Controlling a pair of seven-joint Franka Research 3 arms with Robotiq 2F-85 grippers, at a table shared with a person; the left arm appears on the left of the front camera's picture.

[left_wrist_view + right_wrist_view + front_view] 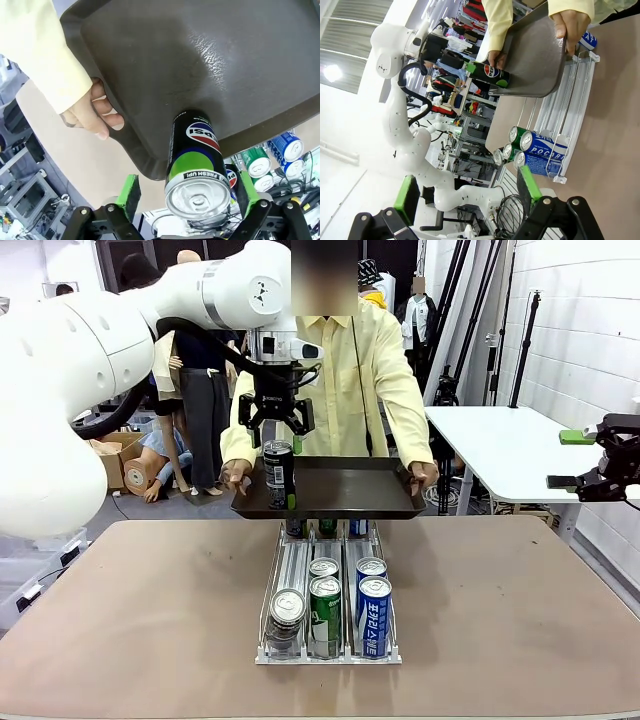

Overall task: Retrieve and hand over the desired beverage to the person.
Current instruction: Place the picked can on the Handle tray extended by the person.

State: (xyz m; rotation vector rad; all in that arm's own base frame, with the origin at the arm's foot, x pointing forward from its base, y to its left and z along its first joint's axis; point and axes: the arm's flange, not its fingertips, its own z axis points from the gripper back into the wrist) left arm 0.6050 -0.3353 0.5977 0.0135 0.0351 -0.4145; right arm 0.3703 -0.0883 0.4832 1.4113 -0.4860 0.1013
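Saw the Pepsi can (279,476) upright on the near left corner of the dark tray (345,508), held by the person (352,370) with both hands (237,477) above the can rack (330,645). Found the left gripper (277,435) at the can's top, fingers spread apart on either side and apparently clear of it. Noted the right gripper (568,458) far right, jaws likewise apart, empty. Judged the handover nearly complete. Best to rise straight up, keeping both pads off the rim, to avoid tipping the tall can on a hand-held tray.

Pale wall (590,320), perhaps brick; white table (500,445)
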